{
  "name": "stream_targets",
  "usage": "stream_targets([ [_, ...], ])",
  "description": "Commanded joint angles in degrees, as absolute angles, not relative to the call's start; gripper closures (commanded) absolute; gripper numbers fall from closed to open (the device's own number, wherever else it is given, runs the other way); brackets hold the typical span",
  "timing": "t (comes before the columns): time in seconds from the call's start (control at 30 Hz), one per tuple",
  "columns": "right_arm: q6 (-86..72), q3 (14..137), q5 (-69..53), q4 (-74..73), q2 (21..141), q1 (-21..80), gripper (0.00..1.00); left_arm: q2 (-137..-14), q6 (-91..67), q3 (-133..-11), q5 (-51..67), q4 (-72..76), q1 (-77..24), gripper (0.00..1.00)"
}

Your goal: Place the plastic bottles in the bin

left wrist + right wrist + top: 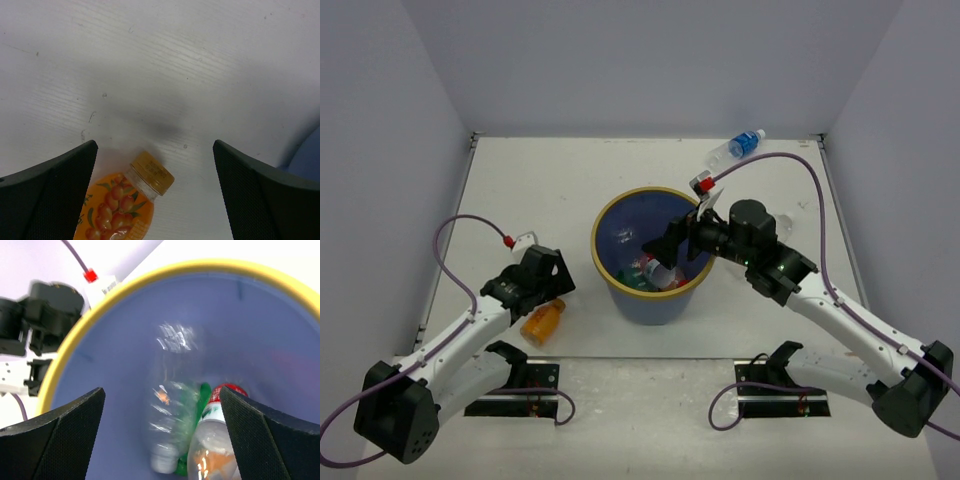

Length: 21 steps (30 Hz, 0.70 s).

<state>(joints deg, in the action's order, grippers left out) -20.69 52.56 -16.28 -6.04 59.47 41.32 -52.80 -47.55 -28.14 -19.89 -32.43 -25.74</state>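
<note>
Blue bin (pixel 655 303), centre frame, already holds several bottles (pixel 212 440): green, red-marked, clear. Count unsure, that view is blurred. Right gripper (pixel 161 390) hangs above it, jaws wide, empty. Left gripper (pixel 154 145) spread open over orange bottle (pixel 117 210), lower left. Blue-labelled bottle (pixel 745 145) lies upper right. At least two remain.
</note>
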Motion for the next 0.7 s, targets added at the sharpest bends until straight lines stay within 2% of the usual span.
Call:
stream_targets([
  [0.0, -19.74, 58.15, -13.93, -5.53, 58.8, 41.57, 0.01, -52.08, -49.04, -27.02, -19.13, -30.71, -25.58, 0.0],
  [0.17, -19.45, 67.05, -11.6, -8.23, 58.08, 41.48, 0.01, -52.11, -48.78, -27.06, -18.63, -30.76, -25.58, 0.0],
  [0.33, -22.27, 72.26, 4.99, -13.57, 55.08, 40.37, 0.01, -52.08, -48.78, -26.45, -18.01, -30.49, -25.58, 0.0],
  [0.47, -28.38, 71.67, 14.25, -19.78, 51.05, 33.74, 0.01, -52.96, -48.6, -26.22, -15.54, -30.35, -25.58, 0.0],
  [0.53, -31.79, 69.53, 13.91, -21.19, 48.72, 27.51, 0.01, -53.22, -48.53, -25.97, -14.01, -30.62, -25.58, 0.0],
  [0.67, -33.76, 63.98, 13.42, -21.73, 44.2, 21.83, 0.01, -53.6, -49.06, -24.95, -10.95, -31.13, -26.17, 0.0],
])
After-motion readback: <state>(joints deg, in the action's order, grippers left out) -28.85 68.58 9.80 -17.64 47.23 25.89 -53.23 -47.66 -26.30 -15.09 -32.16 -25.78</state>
